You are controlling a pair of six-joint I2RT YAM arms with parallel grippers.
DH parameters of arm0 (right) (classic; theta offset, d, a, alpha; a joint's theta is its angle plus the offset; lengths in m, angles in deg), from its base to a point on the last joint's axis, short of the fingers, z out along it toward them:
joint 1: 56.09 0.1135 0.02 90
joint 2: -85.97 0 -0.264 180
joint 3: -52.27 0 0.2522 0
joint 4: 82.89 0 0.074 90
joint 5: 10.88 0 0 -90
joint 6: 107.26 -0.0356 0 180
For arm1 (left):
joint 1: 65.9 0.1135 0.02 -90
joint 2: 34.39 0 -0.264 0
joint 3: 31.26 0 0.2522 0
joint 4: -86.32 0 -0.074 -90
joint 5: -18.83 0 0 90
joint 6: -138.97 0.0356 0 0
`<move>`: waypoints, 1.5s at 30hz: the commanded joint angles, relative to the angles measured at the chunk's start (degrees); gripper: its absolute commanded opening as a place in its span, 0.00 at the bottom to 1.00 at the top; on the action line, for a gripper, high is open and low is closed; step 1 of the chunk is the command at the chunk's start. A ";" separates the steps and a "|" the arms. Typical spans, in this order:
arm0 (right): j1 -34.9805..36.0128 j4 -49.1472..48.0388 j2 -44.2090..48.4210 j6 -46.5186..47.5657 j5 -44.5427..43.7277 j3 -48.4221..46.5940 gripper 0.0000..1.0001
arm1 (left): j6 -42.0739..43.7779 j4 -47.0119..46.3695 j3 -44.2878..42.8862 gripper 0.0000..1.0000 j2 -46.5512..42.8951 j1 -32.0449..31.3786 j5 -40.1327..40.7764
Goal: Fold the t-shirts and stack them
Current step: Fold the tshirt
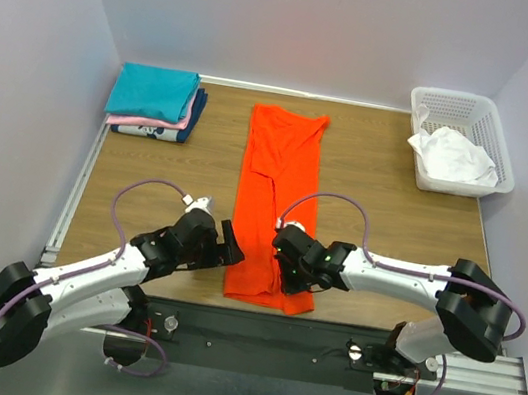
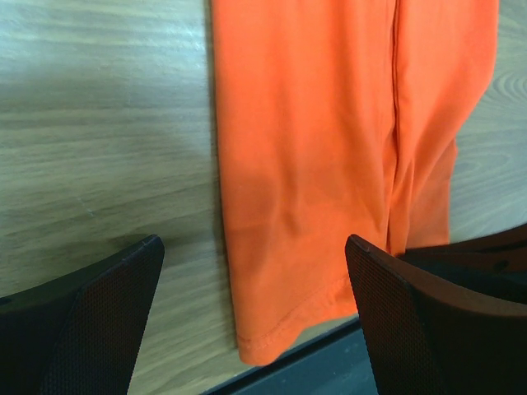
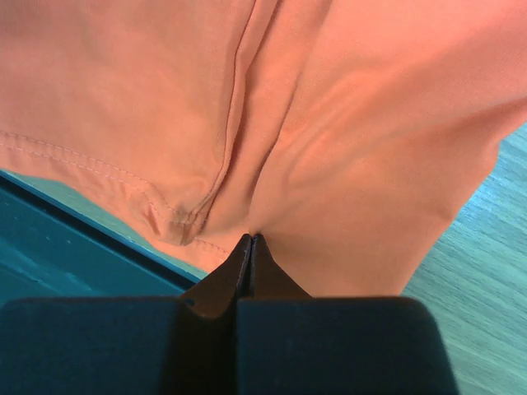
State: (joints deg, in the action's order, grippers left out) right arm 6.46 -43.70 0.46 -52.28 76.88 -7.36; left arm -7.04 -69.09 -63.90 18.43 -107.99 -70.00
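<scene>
An orange-red t-shirt (image 1: 275, 189) lies folded into a long strip down the middle of the table, its hem at the near edge. My left gripper (image 1: 232, 246) is open beside the strip's near left corner; in the left wrist view the shirt (image 2: 329, 164) lies between the spread jaws of this gripper (image 2: 254, 247), a little above the cloth. My right gripper (image 1: 286, 280) is over the near right part and is shut on a pinch of the shirt (image 3: 329, 123) at the tips of this gripper (image 3: 249, 239). A folded stack (image 1: 154, 98) sits at the far left, teal on top, then pink, then navy.
A white lattice basket (image 1: 497, 140) at the far right holds a crumpled white shirt (image 1: 451, 156). The black rail (image 1: 322, 334) runs along the table's near edge just below the shirt's hem. Walls close in the left, right and back.
</scene>
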 commanded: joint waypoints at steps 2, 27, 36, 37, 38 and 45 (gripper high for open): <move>0.47 0.76 0.44 -1.10 -1.63 -2.12 0.01 | 0.20 -0.11 0.68 0.98 0.79 -1.07 -3.72; 0.47 -2.04 -5.79 -4.08 5.48 -7.74 0.03 | -0.86 0.59 2.53 0.59 0.45 -3.79 -5.83; 0.47 -2.58 -5.11 -3.56 7.43 -7.84 0.53 | -1.12 2.26 2.44 0.66 -0.61 -4.06 -7.85; 0.56 -2.58 -2.49 -2.95 7.51 -7.57 0.55 | -1.21 2.44 2.44 0.67 -0.78 -4.14 -8.11; 0.56 -2.49 -1.25 -2.60 7.51 -7.40 0.59 | -1.30 2.96 2.35 0.68 -0.96 -4.23 -8.20; 0.47 -0.13 10.27 -5.48 5.06 -1.43 1.00 | -3.93 6.04 2.96 0.71 -2.19 -6.16 -9.51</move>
State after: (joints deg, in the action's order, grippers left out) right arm 6.55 -45.88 6.25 -55.30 83.46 -12.71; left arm -9.27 -67.32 -61.95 17.08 -112.86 -77.30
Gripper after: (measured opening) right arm 0.995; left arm 0.707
